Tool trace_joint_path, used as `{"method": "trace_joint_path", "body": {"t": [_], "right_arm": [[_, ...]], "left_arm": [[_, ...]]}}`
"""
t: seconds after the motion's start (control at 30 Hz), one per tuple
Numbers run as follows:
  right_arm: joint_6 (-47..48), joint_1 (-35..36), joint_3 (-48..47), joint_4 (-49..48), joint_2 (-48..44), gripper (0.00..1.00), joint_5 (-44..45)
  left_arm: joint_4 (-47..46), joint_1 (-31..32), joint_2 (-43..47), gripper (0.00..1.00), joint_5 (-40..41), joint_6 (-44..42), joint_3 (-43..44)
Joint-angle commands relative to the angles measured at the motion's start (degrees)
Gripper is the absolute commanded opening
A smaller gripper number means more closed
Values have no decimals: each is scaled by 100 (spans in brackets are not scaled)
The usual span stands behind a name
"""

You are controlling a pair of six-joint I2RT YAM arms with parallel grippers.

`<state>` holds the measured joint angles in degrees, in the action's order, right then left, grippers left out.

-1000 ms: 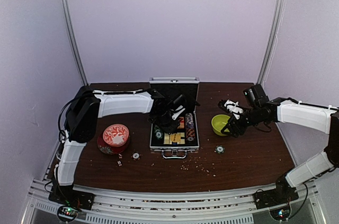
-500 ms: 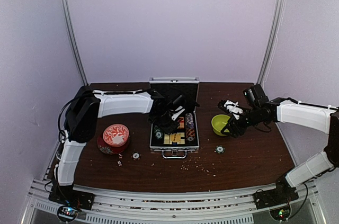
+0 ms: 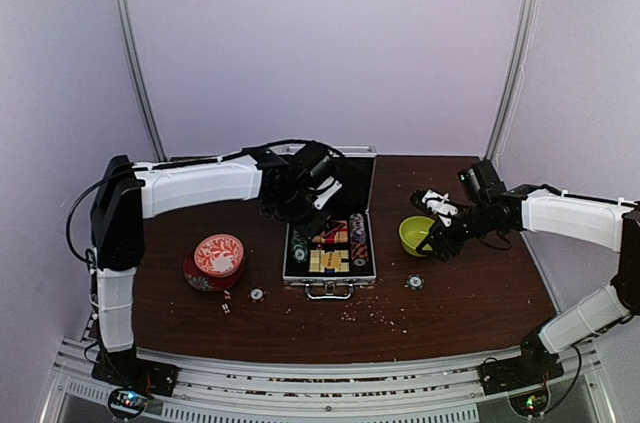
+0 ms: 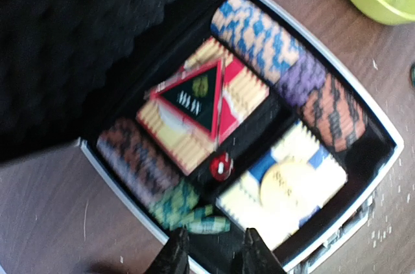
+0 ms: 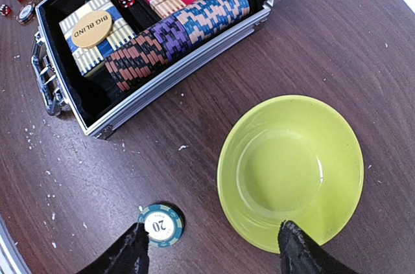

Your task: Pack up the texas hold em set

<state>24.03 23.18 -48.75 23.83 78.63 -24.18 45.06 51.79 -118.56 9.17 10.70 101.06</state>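
Observation:
The silver case (image 3: 328,285) lies open mid-table with its black-lined lid (image 3: 345,175) upright. In the left wrist view it holds striped chip rows (image 4: 259,31), a triangular button (image 4: 194,96) on a red deck, a red die (image 4: 221,168) and a round button (image 4: 285,183) on a tan deck. My left gripper (image 3: 308,198) hovers above the case's back left, open and empty (image 4: 214,258). My right gripper (image 3: 442,240) is open (image 5: 214,258), low over the table between a loose green chip marked 20 (image 5: 160,224) and the lime-green bowl (image 5: 292,170).
The round red tin (image 3: 215,259) stands left of the case. A second loose chip (image 3: 257,294) and small dice (image 3: 225,308) lie in front of it. The green chip also shows in the top view (image 3: 414,282). Pale crumbs are scattered near the front edge (image 3: 375,318).
My left arm has lifted up and back out of the case, toward the lid. The right arm has barely moved.

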Motion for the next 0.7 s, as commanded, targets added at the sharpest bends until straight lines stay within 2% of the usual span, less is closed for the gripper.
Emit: {"method": "trace_joint_path", "body": {"t": [0.0, 0.23, 0.4, 0.67], "right_arm": [[41, 46, -64, 60, 29, 69, 19], [40, 70, -72, 69, 34, 69, 19], [49, 77, -73, 77, 30, 69, 10], [50, 90, -64, 86, 4, 69, 10]], "left_arm": [[101, -11, 579, 28, 28, 209, -631], [285, 0, 1253, 27, -3, 573, -1962], [287, 0, 1539, 31, -175, 772, -2789], [539, 11, 2114, 31, -246, 1161, -3565]]}}
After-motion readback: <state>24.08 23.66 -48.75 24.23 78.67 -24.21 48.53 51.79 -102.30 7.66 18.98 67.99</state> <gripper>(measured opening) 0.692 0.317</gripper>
